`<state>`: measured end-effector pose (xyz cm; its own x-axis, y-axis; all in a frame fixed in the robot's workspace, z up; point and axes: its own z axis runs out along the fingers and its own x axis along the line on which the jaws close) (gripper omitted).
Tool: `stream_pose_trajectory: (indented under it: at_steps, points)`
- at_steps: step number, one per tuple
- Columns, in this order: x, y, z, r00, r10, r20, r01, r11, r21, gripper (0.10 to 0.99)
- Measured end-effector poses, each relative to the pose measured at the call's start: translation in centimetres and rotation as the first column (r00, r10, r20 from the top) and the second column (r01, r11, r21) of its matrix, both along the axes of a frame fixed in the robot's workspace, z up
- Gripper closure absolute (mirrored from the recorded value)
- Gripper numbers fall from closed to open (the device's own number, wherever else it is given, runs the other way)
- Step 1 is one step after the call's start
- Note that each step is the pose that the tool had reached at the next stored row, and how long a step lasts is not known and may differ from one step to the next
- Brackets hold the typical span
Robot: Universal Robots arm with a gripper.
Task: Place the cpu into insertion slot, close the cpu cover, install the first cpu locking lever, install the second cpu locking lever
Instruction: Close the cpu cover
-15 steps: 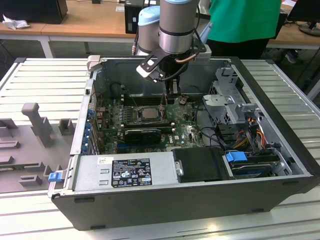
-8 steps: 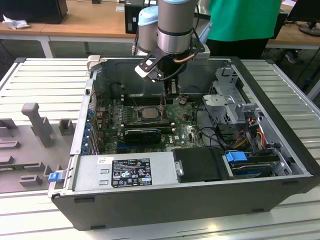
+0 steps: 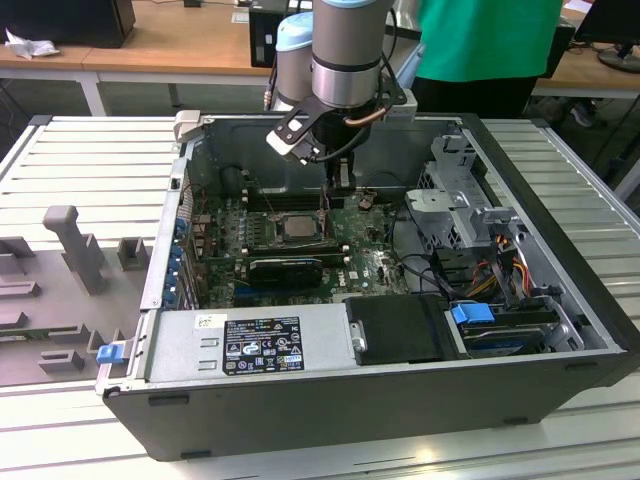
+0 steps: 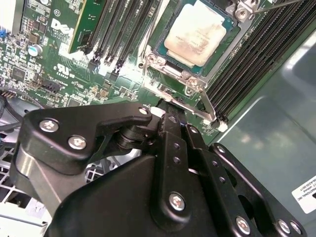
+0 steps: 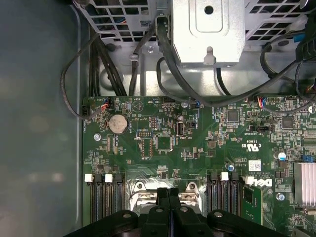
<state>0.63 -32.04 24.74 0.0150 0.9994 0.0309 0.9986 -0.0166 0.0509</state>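
The cpu (image 3: pixel 297 228) (image 4: pixel 195 32) lies flat in the insertion slot (image 4: pixel 159 60), its pale metal face up. The silvery cpu cover (image 4: pixel 174 70) stands open at the socket's edge. One thin locking lever (image 4: pixel 206 103) sticks up at a slant from the socket's corner, and another wire lever (image 4: pixel 276 6) shows at the far corner. My gripper (image 3: pixel 327 205) (image 4: pixel 170 113) (image 5: pixel 169 192) reaches down inside the case at the socket's edge, close to the slanted lever. Its black fingers are pressed together, shut, with nothing visible between them.
Long black RAM slots (image 4: pixel 256 54) flank the socket. A black graphics card (image 3: pixel 285 270), the power supply (image 3: pixel 250 340), the drive cage (image 3: pixel 455 200) and cable bundles (image 5: pixel 148 54) crowd the case. The case wall (image 4: pixel 276 148) is close by. A person in a green shirt (image 3: pixel 485 40) stands behind.
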Motion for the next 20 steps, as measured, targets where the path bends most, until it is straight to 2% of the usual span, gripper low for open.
stream_pose_trajectory:
  at_steps: [20]
  points:
    - [-0.92, 0.0, 0.0, 1.0, 0.0, -0.0001, 0.0, 1.0, 0.0, 0.98]
